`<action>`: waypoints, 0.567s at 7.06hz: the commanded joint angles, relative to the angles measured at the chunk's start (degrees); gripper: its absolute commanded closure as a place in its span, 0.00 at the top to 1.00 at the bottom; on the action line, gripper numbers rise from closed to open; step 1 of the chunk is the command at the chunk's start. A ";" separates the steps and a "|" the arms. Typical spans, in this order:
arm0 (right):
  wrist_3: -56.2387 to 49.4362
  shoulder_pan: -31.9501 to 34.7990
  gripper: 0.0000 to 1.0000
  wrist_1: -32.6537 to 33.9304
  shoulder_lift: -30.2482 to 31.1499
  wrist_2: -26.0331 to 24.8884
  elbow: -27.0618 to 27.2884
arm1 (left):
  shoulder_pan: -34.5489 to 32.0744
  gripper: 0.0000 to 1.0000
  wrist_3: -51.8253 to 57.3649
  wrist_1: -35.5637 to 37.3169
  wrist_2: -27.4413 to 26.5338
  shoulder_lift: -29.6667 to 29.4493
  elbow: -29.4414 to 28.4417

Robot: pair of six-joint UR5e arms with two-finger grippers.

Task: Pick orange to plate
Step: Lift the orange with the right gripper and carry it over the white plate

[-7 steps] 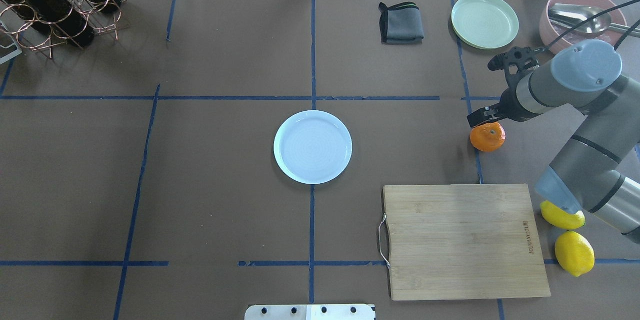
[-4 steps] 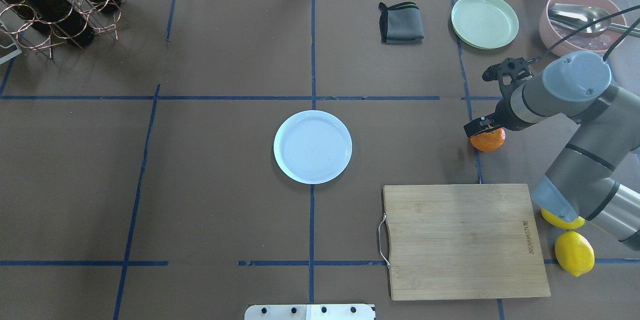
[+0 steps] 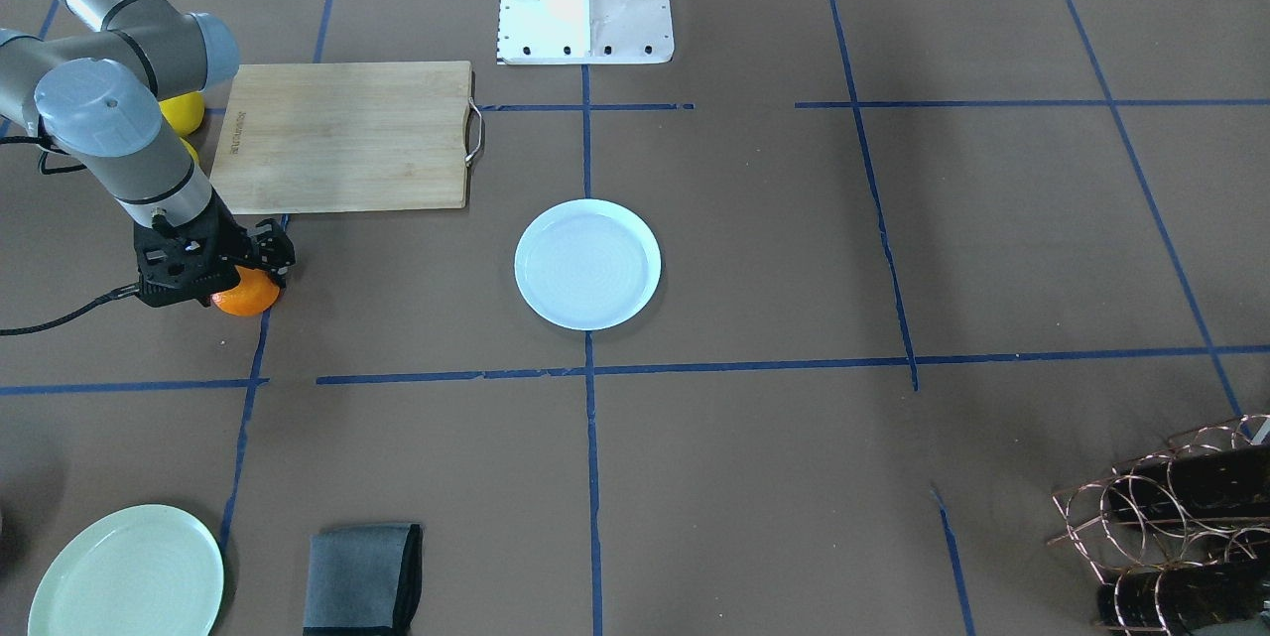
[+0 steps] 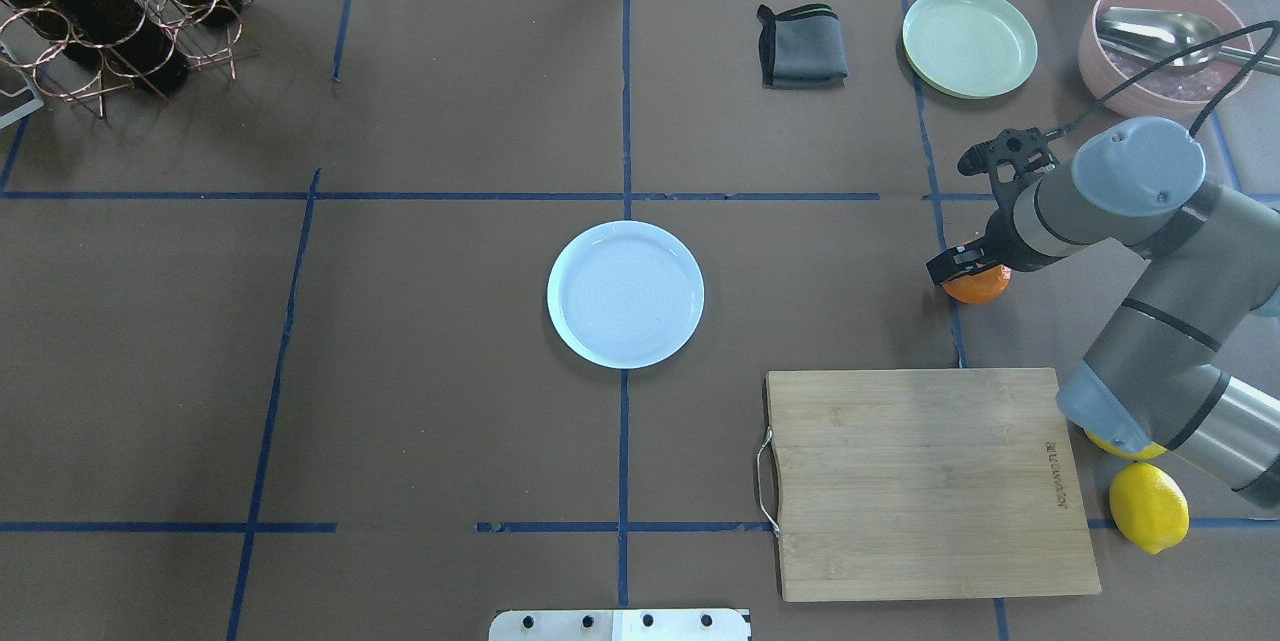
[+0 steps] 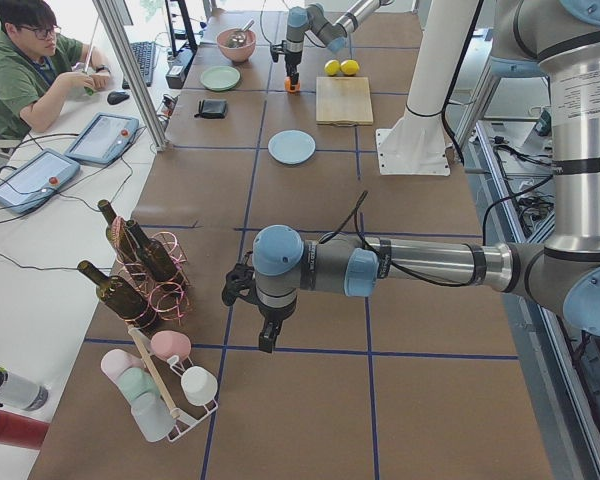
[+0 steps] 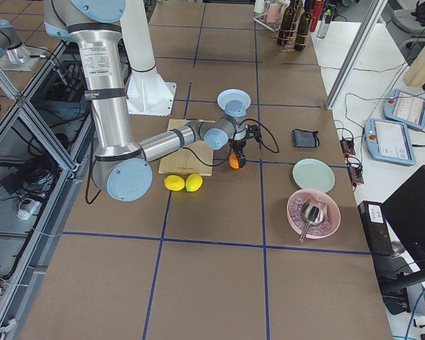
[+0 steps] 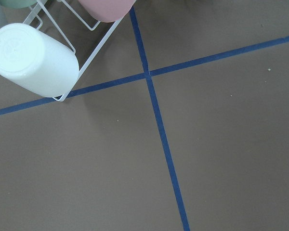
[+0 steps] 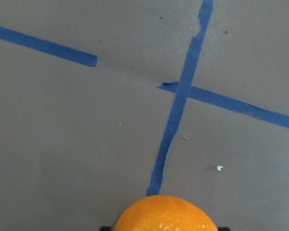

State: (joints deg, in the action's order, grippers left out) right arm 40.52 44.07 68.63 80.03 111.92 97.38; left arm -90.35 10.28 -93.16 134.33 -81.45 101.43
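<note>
The orange [image 4: 980, 289] lies on the brown table at the right, on a blue tape line. My right gripper [image 4: 968, 266] hangs straight down over it, open, with a finger on either side of the fruit. The front-facing view has the black gripper [image 3: 233, 274] covering the top of the orange [image 3: 248, 300]. In the right wrist view the orange [image 8: 166, 215] fills the bottom edge. The pale bluish plate [image 4: 625, 294] sits bare at the table's middle, far to the left of the fruit. My left gripper [image 5: 266, 338] hovers over the table's far left end; I cannot tell its state.
A wooden cutting board [image 4: 930, 481] lies just in front of the orange, with two lemons [image 4: 1148, 506] at its right. Behind are a mint-green plate [image 4: 969, 41], a grey cloth [image 4: 802, 46] and a pink bowl [image 4: 1160, 46] with a spoon. A wine rack [image 4: 110, 11] stands far left.
My right gripper has sunk lower and a little to the left onto the orange, so less of the fruit shows from above. The orange and plate have not moved.
</note>
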 commanded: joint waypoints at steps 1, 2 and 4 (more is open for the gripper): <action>1.48 -0.30 0.07 1.06 -4.67 0.22 1.14 | 0.00 1.00 0.09 0.00 -0.04 0.24 0.08; 4.89 -1.78 0.08 5.68 -10.62 0.22 0.88 | 0.00 1.00 0.09 0.00 0.14 0.50 0.17; 13.84 -6.08 0.09 17.03 -25.12 -1.17 -1.65 | 0.00 1.00 0.09 0.00 0.31 0.59 0.26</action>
State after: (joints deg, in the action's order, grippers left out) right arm 48.81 40.55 79.91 63.44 111.59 97.55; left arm -90.35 10.37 -93.17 134.53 -80.97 101.61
